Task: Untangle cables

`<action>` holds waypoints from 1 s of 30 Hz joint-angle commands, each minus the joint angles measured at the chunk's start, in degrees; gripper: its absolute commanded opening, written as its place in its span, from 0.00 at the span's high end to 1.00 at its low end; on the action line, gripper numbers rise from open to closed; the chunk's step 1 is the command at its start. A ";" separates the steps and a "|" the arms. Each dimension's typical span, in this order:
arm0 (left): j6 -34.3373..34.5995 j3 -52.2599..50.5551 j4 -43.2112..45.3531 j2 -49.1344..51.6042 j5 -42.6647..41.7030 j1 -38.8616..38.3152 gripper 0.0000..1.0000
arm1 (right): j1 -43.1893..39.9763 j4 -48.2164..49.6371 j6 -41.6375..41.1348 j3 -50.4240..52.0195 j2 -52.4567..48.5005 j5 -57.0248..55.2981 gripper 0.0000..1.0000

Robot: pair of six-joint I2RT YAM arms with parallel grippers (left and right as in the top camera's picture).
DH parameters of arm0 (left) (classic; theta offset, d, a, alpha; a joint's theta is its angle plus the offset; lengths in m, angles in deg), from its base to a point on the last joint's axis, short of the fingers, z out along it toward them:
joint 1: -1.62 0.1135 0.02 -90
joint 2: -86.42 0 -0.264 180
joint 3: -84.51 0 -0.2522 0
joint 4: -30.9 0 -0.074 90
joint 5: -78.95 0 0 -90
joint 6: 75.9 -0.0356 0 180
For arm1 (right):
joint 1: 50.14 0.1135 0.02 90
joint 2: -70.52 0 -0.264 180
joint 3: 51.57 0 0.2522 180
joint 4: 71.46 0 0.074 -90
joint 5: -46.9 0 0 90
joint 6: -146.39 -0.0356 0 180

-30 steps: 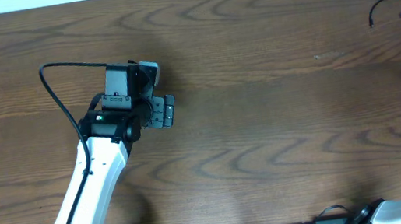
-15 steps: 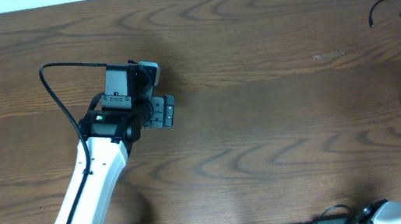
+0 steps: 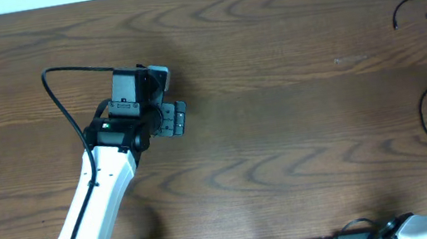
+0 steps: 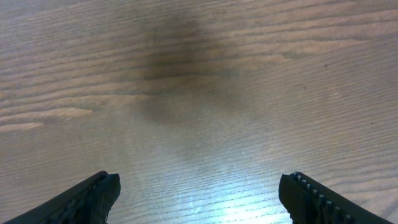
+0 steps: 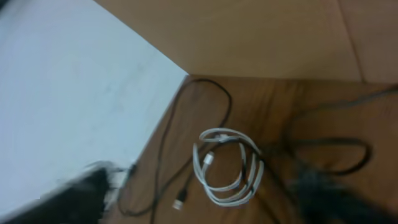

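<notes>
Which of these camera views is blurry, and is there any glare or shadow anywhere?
Right wrist view: blurred throughout; the white cable is soft-edged, the fingers of the right gripper dark smudges. Left wrist view: sharp, with glare on the table between the fingers of the left gripper and a soft shadow farther up. Overhead view: crisp, evenly lit.

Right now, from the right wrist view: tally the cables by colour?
White coiled cable: 1
Thin black cables: at least 2 (the view is blurred, so the exact count is unclear)
Total: at least 3
</notes>
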 commanded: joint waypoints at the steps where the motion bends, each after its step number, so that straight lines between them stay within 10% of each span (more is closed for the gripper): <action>1: 0.31 0.52 -0.04 0.22 0.72 0.22 0.13 | -0.39 -2.71 2.56 -0.31 0.02 -1.55 0.01; 16: 0.28 0.52 -0.04 0.22 0.72 0.24 0.13 | 2.58 -20.46 11.63 -0.28 0.02 4.39 0.01; 30: 0.31 0.52 -0.04 0.22 0.72 0.22 0.13 | 24.76 -26.58 16.37 -0.28 0.02 7.45 0.01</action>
